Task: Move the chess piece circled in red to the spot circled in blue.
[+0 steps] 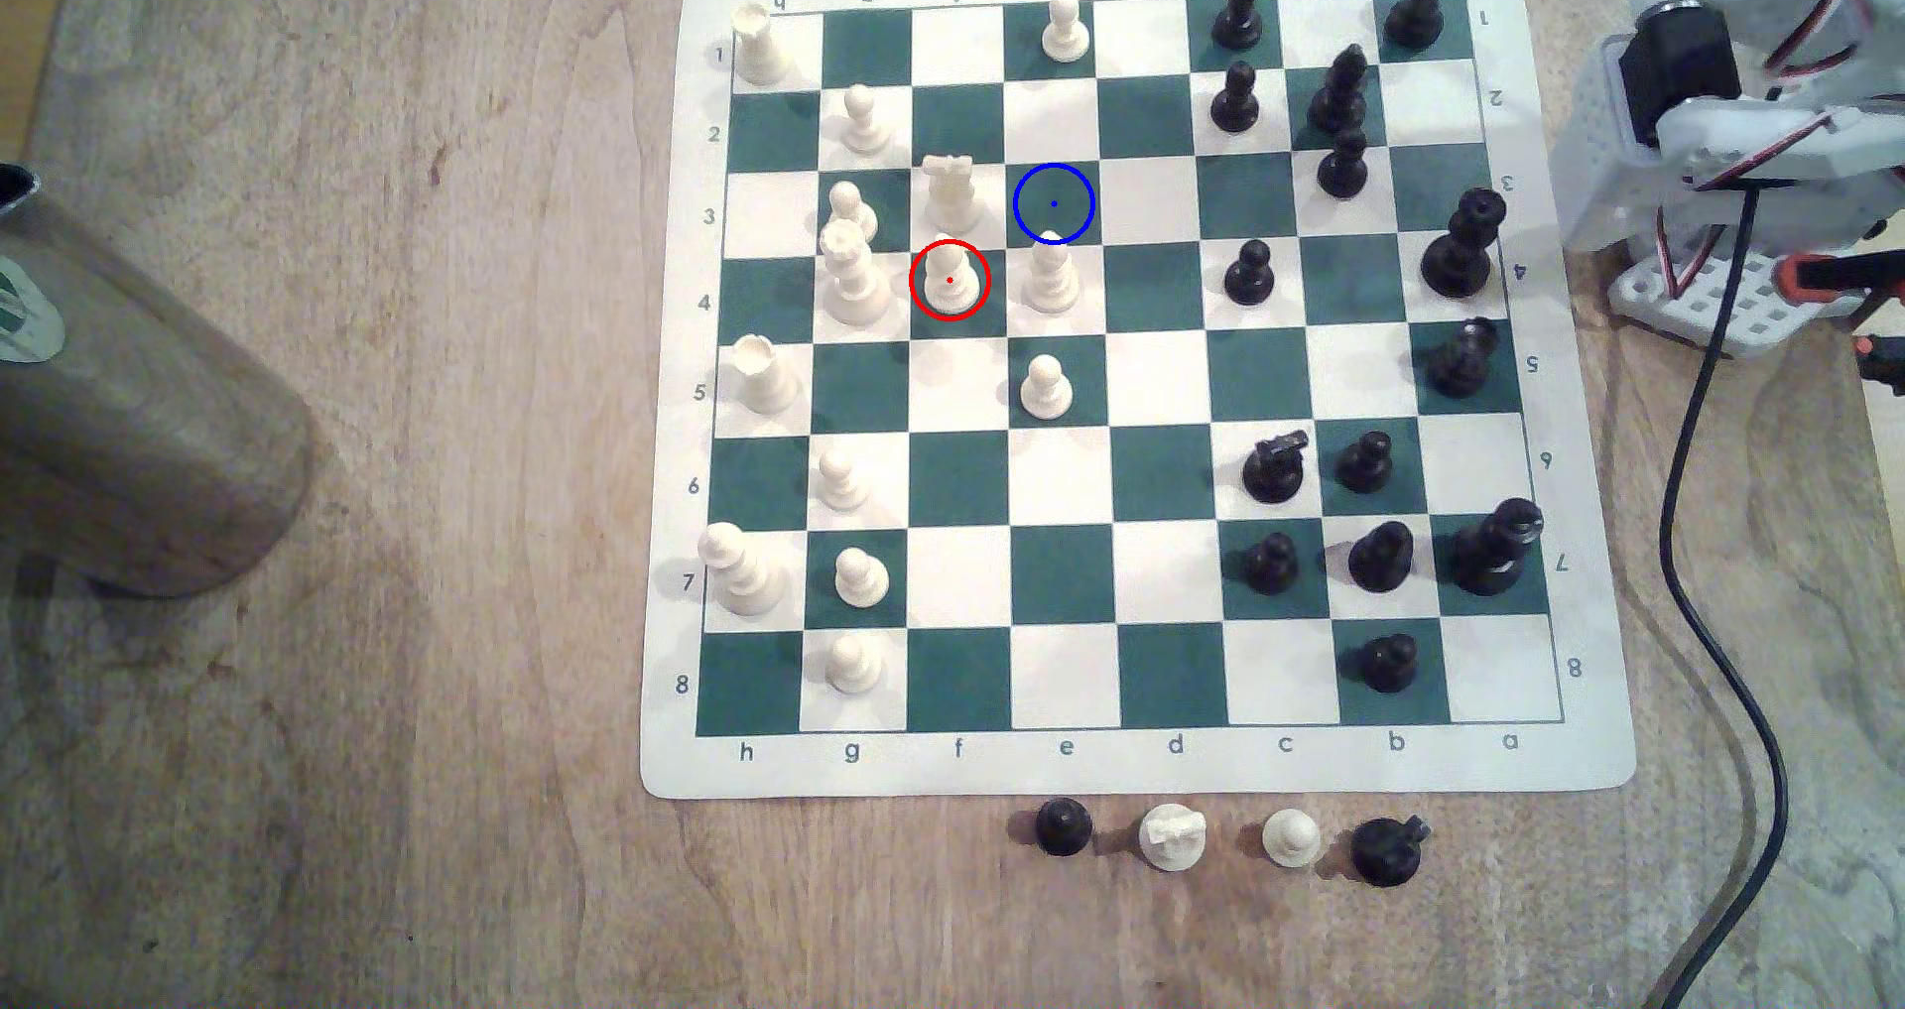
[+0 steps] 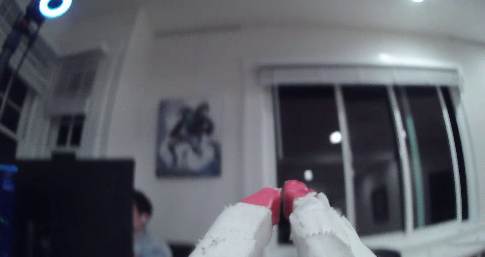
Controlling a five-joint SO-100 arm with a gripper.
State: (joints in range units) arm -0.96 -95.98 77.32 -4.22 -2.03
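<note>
Closest to the wrist camera, the gripper [image 2: 283, 194] sits with its two red-tipped, white-wrapped fingers [image 2: 262, 198] pressed together, nothing between them, aimed out into the room rather than down at the table. Past the tips: a person [image 2: 143, 212] low behind a dark monitor [image 2: 73, 204], a blurred framed picture [image 2: 188, 137] on a white wall, a dark multi-pane window [image 2: 367, 154] and a ring light [image 2: 55, 2] glowing blue-white high up; all soft focus. Exterior view: the arm [image 1: 1742, 133] is folded at the exterior view's right edge, off the board, its white base [image 1: 1711, 298] on the wooden table [image 1: 412, 556] with a black cable [image 1: 1711, 514] trailing toward the near edge. Green-and-white chess board [image 1: 1134, 762] lies flat on the wood, well apart from the arm on the side toward the exterior view's left; four captured pieces [image 1: 1227, 839] line up just off its near border. The chess piece [image 1: 948, 278], cream-white, stands upright on a green square inside the red ring, long axis vertical, rounded top up, far across the board from the claw. The spot [image 1: 1053, 203], a green square with blue circle and dot, is diagonally adjoining, nearer the arm and farther from the camera. A white knight [image 1: 950, 190] stands just beyond the ringed piece; a white bishop [image 1: 1049, 275] just beside it, its top touching the blue circle. A metal cylinder [image 1: 134, 401] lies at the exterior view's far left.
</note>
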